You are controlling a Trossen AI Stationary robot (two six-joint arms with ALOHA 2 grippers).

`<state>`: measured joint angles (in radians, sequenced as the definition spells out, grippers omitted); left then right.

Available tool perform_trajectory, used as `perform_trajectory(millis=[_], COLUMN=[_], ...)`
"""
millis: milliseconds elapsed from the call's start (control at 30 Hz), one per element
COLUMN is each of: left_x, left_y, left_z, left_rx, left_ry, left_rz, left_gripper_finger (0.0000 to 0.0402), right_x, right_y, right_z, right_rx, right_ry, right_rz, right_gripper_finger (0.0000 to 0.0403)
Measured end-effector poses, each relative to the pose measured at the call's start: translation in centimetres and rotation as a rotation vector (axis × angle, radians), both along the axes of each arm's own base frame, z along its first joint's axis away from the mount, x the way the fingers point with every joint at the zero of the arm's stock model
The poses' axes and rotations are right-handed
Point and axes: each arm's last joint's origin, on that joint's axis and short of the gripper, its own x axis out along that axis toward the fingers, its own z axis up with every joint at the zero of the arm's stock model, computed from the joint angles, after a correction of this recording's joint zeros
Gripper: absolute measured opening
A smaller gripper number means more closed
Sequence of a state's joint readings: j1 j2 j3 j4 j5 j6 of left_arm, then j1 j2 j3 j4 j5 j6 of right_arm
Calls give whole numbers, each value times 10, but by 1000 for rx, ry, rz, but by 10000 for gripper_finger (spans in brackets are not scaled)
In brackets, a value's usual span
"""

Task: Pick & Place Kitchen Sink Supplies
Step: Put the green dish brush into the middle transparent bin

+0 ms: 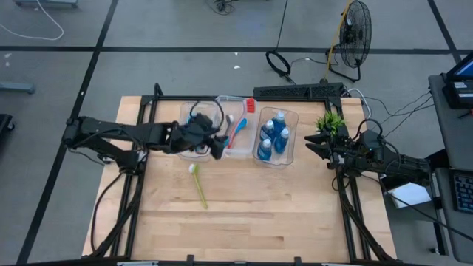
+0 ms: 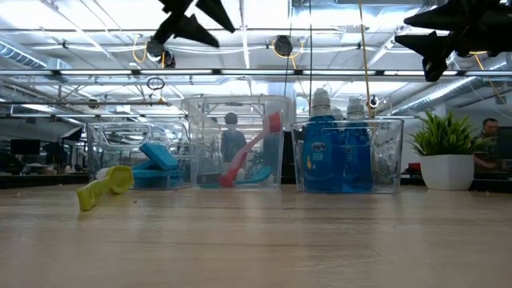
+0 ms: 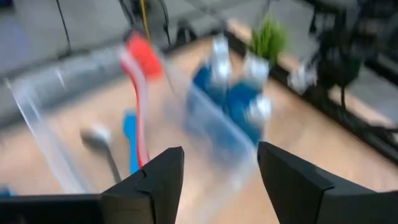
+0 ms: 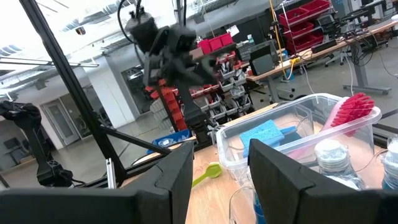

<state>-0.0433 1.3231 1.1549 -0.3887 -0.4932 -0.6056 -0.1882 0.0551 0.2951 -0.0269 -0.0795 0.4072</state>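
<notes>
Wooden table, three clear bins in a row at its far edge, one brush not yet binned.

Taking the middle bin (image 1: 235, 133) as landmark: the left gripper (image 1: 219, 144) hangs above its left wall, jaws apart and holding nothing, with the sponges (image 2: 158, 156) in the bin just left of it. A yellow-green brush (image 1: 199, 186) lies on the bare wood in front of the left bin, bristle end toward it. Red and blue brushes (image 1: 238, 127) lean inside the middle bin. Right of it stand the blue bottles (image 1: 275, 135), then the potted plant (image 1: 330, 122). The right gripper (image 1: 316, 142) waits beside the plant, fingers parted, empty. Probably best: descend square across the brush handle, near its middle, before closing.
</notes>
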Motion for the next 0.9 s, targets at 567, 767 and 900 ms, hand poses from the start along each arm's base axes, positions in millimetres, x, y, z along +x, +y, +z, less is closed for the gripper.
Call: perform_trajectory(millis=[567,767,900], left_x=[-36,-48,-48], left_y=[-63,-82,-95], left_z=[-33,-37,-46], left_rx=[-642,-753,-813], left_ry=[286,315,339], left_rz=[81,199,296], left_gripper_finger=[198,198,198], right_x=[0,0,0], right_y=[0,0,0], right_z=[0,0,0], right_rx=[-1,-1,-1], right_ry=[0,1,0], right_rz=[0,0,1], right_gripper_finger=[141,141,141])
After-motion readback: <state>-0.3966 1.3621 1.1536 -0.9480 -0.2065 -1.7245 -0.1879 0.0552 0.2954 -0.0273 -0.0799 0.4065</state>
